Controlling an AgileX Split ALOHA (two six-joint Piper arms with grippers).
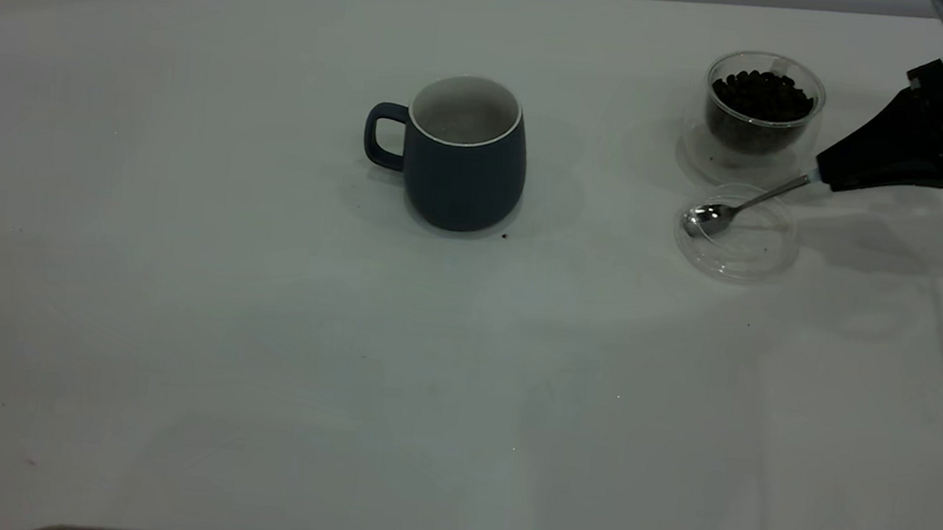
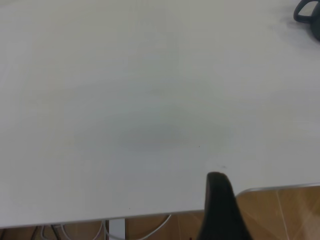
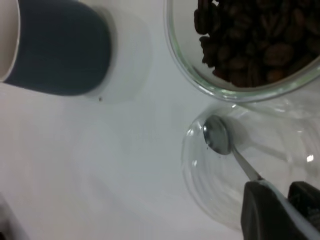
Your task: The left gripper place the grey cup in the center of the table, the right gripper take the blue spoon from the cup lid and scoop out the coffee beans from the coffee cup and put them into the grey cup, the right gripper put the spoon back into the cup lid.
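White tabletop fills the exterior frame — at upper right the right gripper (image 1: 825, 175) pinches the handle of a metal spoon (image 1: 710, 218), its bowl resting on the clear cup lid (image 1: 738, 241). To do this step well, set it down on the lid, then open the fingers and back away. Left gripper (image 2: 218, 210) is parked off the near table edge; its fingers are wide apart. Count — one grey cup (image 1: 464, 158) at centre, one bean cup, one lid, one spoon.

White table (image 1: 258, 366): grey cup (image 1: 463, 170), coffee cup (image 1: 760, 111), probably-clear lid (image 1: 738, 237).
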